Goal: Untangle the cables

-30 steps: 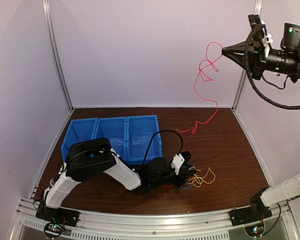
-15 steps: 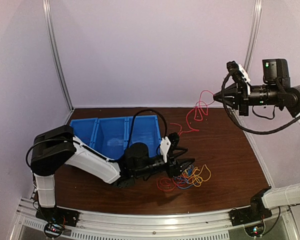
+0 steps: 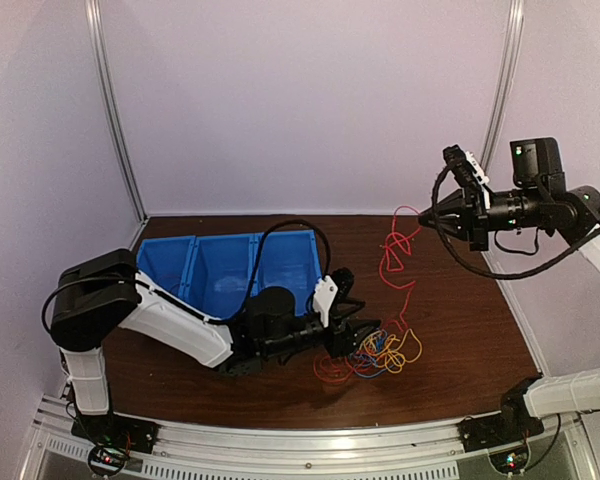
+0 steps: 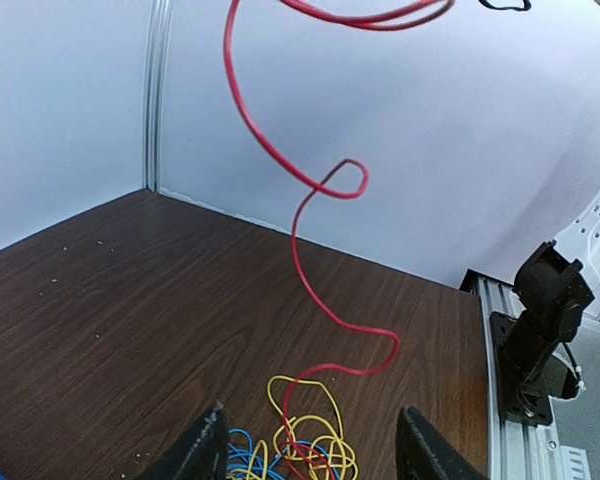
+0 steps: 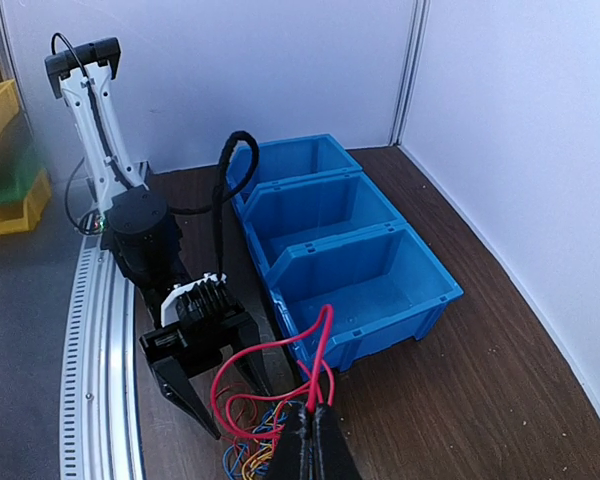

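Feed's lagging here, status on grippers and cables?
Left gripper open, raised above the tangle. Right gripper shut on red cable, held high; its lower end runs into the tangle. Blue bins sit apart, not in the way.

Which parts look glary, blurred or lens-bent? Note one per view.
Top view: glare streaks along the rail at the near edge. Left wrist view: the red cable is sharp mid-frame but smeared at the top edge. Right wrist view: the rail bows with lens distortion, and the yellow crate at the left is blurred.
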You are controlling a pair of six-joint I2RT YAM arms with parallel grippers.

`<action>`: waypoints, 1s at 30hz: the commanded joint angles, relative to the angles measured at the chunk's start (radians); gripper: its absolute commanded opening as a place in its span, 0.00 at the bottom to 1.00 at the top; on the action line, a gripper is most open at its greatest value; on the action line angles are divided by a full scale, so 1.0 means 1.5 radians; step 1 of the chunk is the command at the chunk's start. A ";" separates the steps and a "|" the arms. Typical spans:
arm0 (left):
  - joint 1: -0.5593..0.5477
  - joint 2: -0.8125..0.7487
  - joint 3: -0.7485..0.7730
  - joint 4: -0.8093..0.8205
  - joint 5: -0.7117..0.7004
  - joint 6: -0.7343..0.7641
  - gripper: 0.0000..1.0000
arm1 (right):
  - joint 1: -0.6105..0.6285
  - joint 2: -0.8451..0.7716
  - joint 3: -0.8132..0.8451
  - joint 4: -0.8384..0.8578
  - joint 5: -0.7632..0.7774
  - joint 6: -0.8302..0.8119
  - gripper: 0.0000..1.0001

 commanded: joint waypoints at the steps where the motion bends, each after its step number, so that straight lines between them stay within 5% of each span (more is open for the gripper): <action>1: -0.002 0.031 0.051 -0.020 -0.010 -0.007 0.58 | -0.005 -0.015 -0.016 0.029 -0.025 0.024 0.00; 12: -0.002 0.093 0.100 0.007 0.097 0.012 0.56 | -0.013 -0.024 -0.013 0.032 -0.032 0.032 0.00; 19: -0.001 0.103 0.098 0.006 0.083 -0.004 0.26 | -0.019 -0.031 -0.019 0.035 -0.032 0.034 0.00; 22: -0.001 0.101 0.090 0.011 0.073 -0.005 0.22 | -0.024 -0.035 -0.021 0.039 -0.037 0.039 0.00; 24: 0.000 0.099 0.084 0.017 0.066 -0.007 0.22 | -0.026 -0.036 -0.023 0.042 -0.042 0.043 0.00; 30: -0.001 0.099 0.085 0.032 0.092 -0.011 0.47 | -0.031 -0.036 -0.025 0.047 -0.048 0.047 0.00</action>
